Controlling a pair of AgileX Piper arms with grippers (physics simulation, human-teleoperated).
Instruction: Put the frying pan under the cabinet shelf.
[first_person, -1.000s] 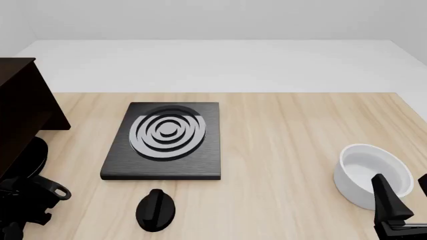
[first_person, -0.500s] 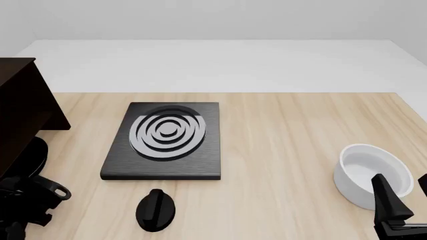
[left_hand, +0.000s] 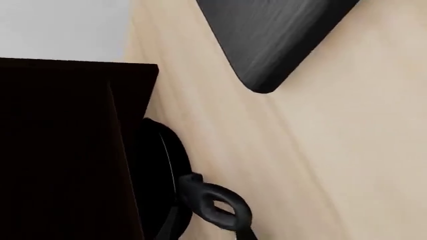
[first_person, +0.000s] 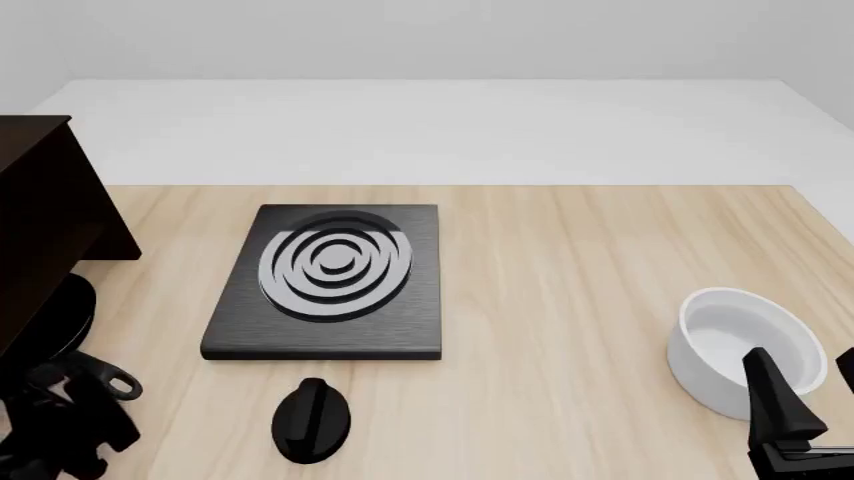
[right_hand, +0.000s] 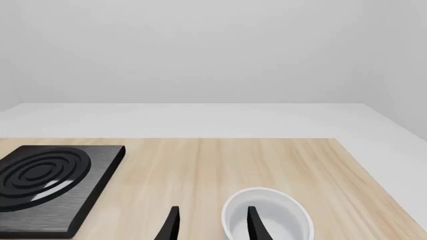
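The round black frying pan (first_person: 47, 312) sits tucked beneath the dark brown boxy cabinet shelf (first_person: 40, 215). The left gripper's (first_person: 60, 425) jaws can't be judged; the right gripper's (right_hand: 210, 225) jaws gape empty. Reaching for the pan's handle seems next.

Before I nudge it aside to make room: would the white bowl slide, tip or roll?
The bowl looks stiff and squat with a wide base, so it would probably slide, not tip. Upright on the flat table, it seems unlikely to roll.

Matte black arms, right tool (right_hand: 211, 226) with slim tapered fingers (right_hand: 253, 225)
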